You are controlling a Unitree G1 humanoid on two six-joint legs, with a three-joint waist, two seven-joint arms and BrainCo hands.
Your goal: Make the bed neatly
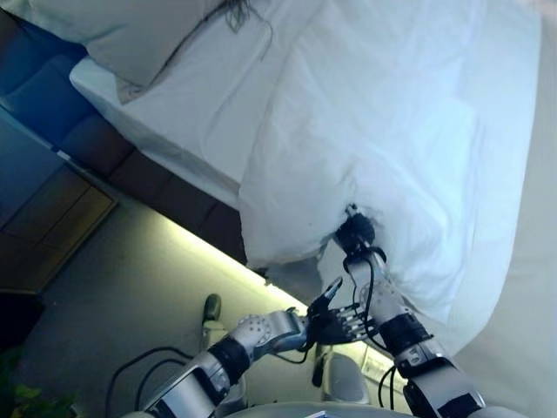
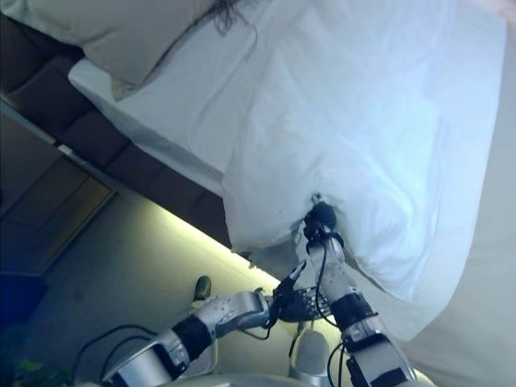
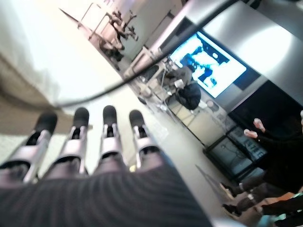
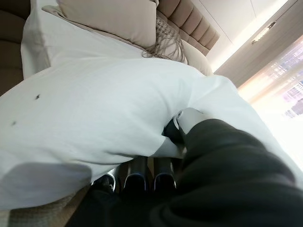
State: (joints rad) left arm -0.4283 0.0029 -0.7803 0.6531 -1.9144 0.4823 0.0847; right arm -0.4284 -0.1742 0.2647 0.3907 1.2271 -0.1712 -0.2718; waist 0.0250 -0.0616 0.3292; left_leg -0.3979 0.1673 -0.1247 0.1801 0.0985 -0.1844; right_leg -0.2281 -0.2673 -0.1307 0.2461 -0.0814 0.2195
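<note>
1. Pillow (image 1: pixel 130 39): beige, at the far left, lying on the head end of the bed; a fringed beige cushion (image 4: pixel 165 45) shows behind it in the right wrist view.
2. Padded bed frame (image 1: pixel 104 144): dark brown, running along the left edge of the mattress, below the white sheet (image 1: pixel 187 104).
3. Floor (image 1: pixel 130 279): pale, to the left of the bed, with a lit strip along the foot of the frame.
4. Left hand (image 1: pixel 335 318): near centre, clear of the bed and beside the right forearm; fingers (image 3: pixel 75 137) straight and spread, holding nothing.
5. White duvet (image 1: pixel 383 131): the task's thing; it covers the middle and right of the bed, its left edge bunched and lifted off the sheet, overhanging the bed's side.
6. Right hand (image 1: pixel 355 231): near centre-right, pushed up into the bunched edge of the duvet. In the right wrist view its fingertips (image 4: pixel 137 177) curl under a fold of the cloth, with the thumb pressed on top, so it is clamped on the duvet.
7. Wall screen (image 3: pixel 208 64): bright, seen only in the left wrist view, far across the room.
8. Person (image 3: pixel 279 161): in dark clothes, seen at the edge of the left wrist view, one hand raised.
</note>
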